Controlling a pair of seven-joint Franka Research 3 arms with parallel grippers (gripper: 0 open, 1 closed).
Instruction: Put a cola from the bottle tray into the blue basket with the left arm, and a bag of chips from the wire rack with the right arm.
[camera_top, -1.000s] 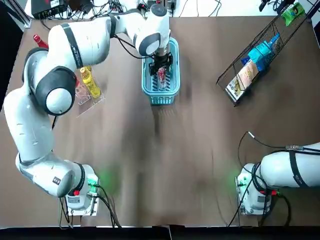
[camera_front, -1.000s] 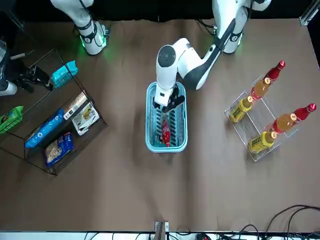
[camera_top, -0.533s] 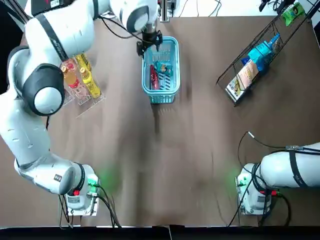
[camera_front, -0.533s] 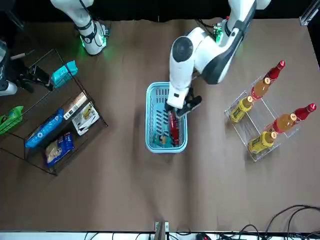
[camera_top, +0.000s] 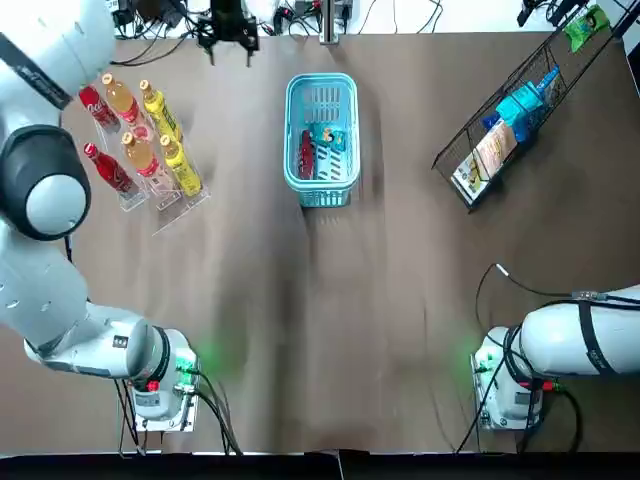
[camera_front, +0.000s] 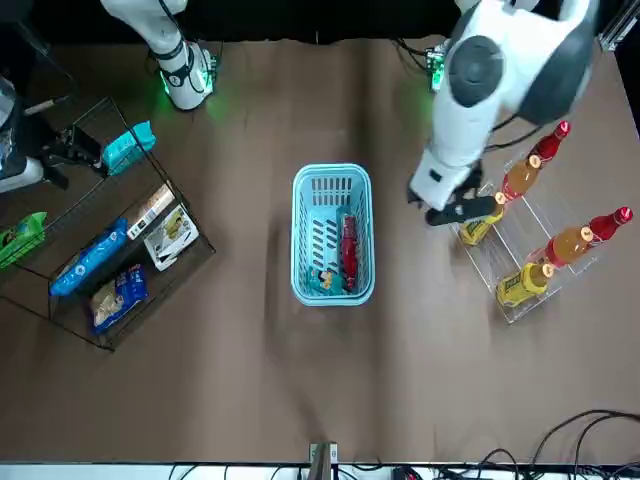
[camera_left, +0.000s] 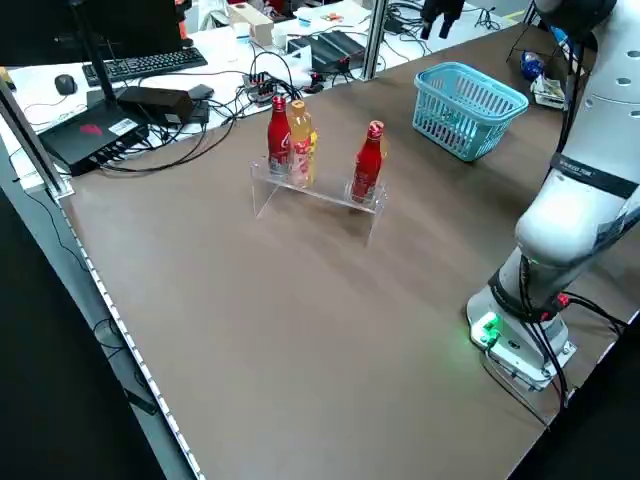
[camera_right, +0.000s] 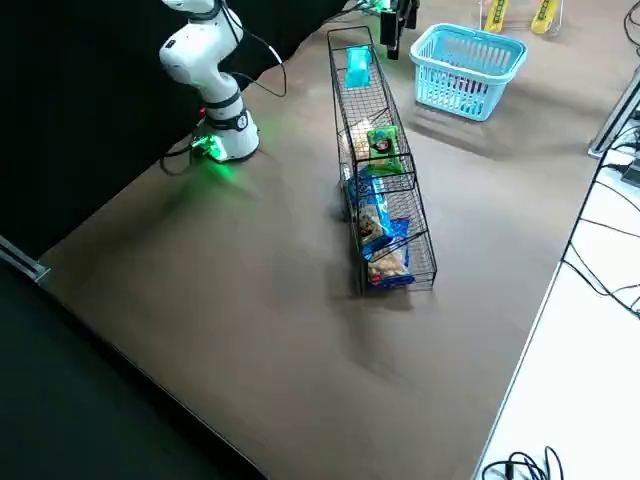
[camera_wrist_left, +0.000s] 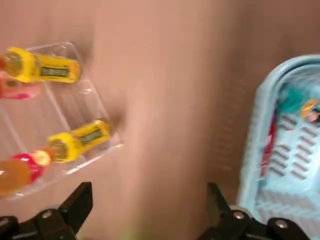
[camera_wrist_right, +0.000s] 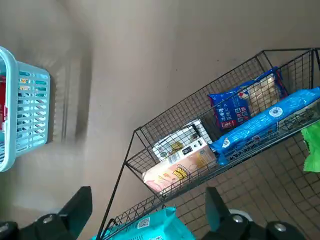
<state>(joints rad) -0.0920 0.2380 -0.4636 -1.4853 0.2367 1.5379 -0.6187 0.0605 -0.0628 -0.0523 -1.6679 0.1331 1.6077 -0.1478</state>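
Near edge, near corners: we log the left arm base and the right arm base.

Far left quarter of the table: one clear bottle tray. It holds six upright bottles in two rows: two red, two orange, two yellow. We cannot read their labels.

Far middle: one blue basket. One cola lies on its side inside, along the wall nearer the tray, with one small teal packet beside it.

Far right corner: one wire rack, tilted, holding six packs. Among them is a blue bag of chips. We find the print too small to read.

Far edge: the left gripper hangs aloft on the tray's side of the basket. Its fingers are spread wide, well apart from the cola.

The right gripper hovers above the rack, its fingers likewise spread, with the chips below and clear of them.
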